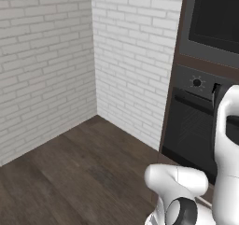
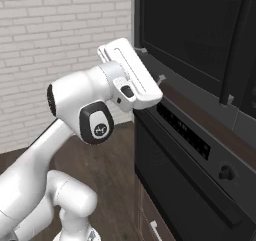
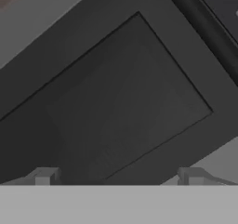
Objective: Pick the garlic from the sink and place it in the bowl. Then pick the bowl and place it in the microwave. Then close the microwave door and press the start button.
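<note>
**White hand standing open at the dark microwave door**

White brick walls (image 1: 46, 56) are closing the corner of the room, and a dark wooden floor (image 1: 84, 172) is running below them. Against the right wall a tall dark column is holding two appliances. The microwave (image 1: 210, 23) is sitting in the upper part, and the black oven (image 2: 185, 195) is sitting under it.

The microwave door (image 2: 190, 30) is showing as a large black panel with a dark glass window. A thin dark bar handle (image 2: 235, 45) is running down its far side. In the left base view the door is seeming to lie flat with the front, but I cannot tell if it is fully shut.

The white arm (image 2: 75, 105) is reaching up from the base and bending toward this door. The gripper (image 2: 151, 64) is pointing at the lower near corner of the door, with its jaws spread wide and nothing between them. The small grey fingertips (image 2: 161, 78) are looking very close to the panel; whether they are touching it I cannot tell.

In the hand view the dark window is lying tilted across the picture, and the two fingertips (image 3: 44, 176) are standing far apart at the bottom.

On the oven a long dark handle (image 2: 200, 179) is crossing the front, and a small round knob (image 2: 226, 173) is sitting above it.
</note>
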Robot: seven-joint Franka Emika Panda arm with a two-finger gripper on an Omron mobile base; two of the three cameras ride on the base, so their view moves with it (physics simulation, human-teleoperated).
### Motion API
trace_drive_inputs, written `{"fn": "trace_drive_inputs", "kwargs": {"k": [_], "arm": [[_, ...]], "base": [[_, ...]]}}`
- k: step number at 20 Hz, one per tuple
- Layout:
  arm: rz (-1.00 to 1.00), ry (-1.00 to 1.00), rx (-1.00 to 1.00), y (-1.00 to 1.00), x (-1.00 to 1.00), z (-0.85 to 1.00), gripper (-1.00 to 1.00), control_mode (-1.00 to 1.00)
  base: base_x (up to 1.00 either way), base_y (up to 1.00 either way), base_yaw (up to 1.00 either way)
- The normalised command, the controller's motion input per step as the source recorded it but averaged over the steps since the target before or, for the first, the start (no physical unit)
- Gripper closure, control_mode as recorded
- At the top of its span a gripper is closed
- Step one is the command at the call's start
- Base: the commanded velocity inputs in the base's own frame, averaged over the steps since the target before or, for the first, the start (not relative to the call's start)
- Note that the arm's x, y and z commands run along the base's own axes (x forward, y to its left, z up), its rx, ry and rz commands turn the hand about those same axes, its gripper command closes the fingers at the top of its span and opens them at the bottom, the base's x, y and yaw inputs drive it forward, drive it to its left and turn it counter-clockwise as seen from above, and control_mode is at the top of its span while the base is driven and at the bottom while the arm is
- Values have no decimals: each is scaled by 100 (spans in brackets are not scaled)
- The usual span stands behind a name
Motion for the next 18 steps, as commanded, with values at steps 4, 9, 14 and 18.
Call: {"fn": "trace_drive_inputs", "kwargs": {"k": [4, 9, 14, 18], "arm": [[4, 27, -14, 30, -69, 39, -100, -100], [5, 24, -12, 26, -53, 9, -100, -100], [4, 15, -9, 34, -47, -5, -100, -100], [0, -3, -11, 39, -11, -56, 100, -100]], "base": [[0, 0, 0], [0, 0, 0], [0, 0, 0], [0, 0, 0]]}}
